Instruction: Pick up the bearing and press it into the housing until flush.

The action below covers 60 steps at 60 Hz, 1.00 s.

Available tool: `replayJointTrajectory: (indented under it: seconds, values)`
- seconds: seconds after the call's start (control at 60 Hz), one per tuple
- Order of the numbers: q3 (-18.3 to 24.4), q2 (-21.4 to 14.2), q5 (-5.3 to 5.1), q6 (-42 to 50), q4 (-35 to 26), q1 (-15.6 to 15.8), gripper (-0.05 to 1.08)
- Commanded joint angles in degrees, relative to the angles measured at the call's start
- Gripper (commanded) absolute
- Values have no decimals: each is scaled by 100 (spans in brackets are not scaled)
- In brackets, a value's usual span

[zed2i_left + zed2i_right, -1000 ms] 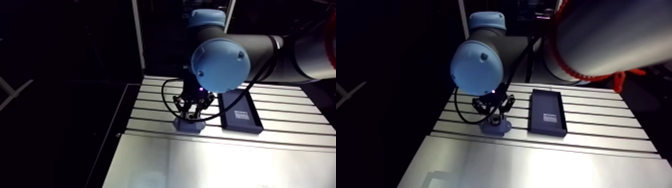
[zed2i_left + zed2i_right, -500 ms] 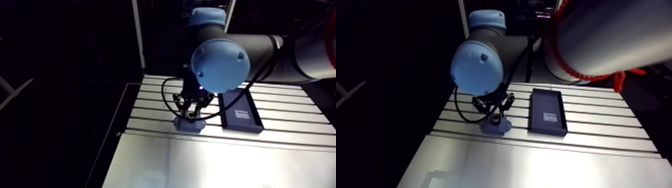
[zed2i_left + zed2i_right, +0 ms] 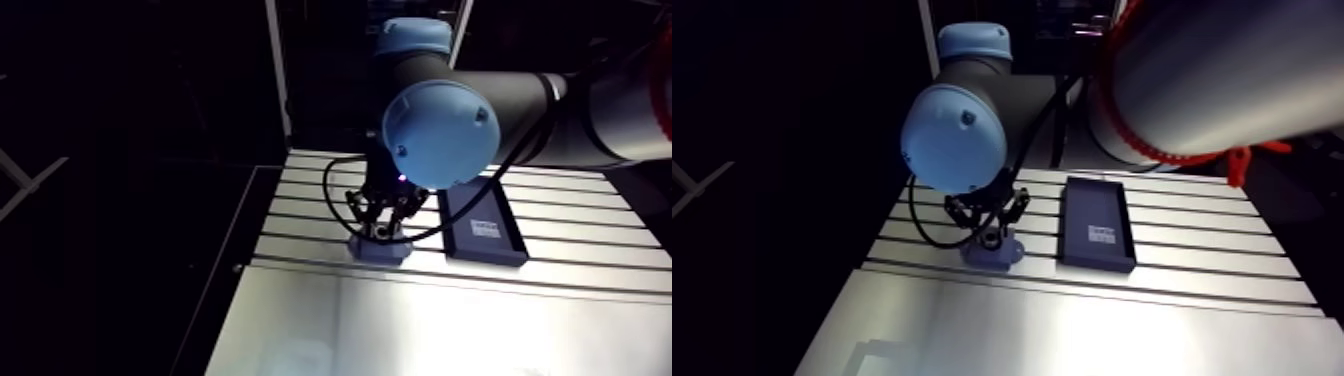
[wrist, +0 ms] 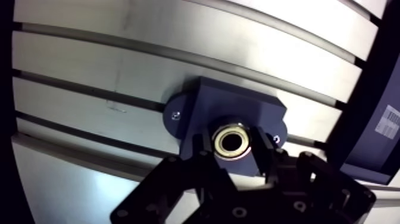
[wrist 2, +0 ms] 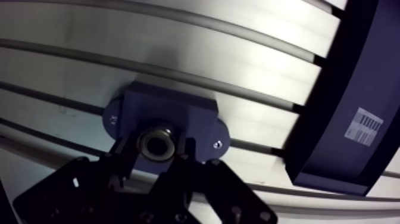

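The dark blue housing [image 4: 235, 106] is a block with two screwed ears, and it lies on the slotted table [image 4: 89, 65]. The bearing [image 4: 233, 142], a pale metal ring, sits right over the housing's middle bore. My gripper [image 4: 233, 146] is shut on the bearing, with one black finger [image 4: 201, 149] pressed against each side. How deep the ring sits in the bore cannot be told. In the arm view the gripper [image 3: 380, 226] stands straight down on the housing [image 3: 378, 251], near the table's left edge.
A black shallow tray [image 3: 481, 226] with a white barcode label lies on the table just beside the housing. Its wall [image 5: 309, 125] is close to one housing ear. A smooth bright plate [image 3: 450, 330] covers the table's near part.
The wrist has sunk very slightly onto the housing. The housing and the tray have stayed in place.
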<state>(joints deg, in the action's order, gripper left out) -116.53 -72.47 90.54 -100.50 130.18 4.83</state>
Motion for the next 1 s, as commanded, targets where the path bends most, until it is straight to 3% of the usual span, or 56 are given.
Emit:
replayJointTrajectory:
  seconds: [0.017,1.0]
  values:
    - [-15,-8,3,-8,-5,1,61]
    - [-42,-8,38,-35,4,-25,61]
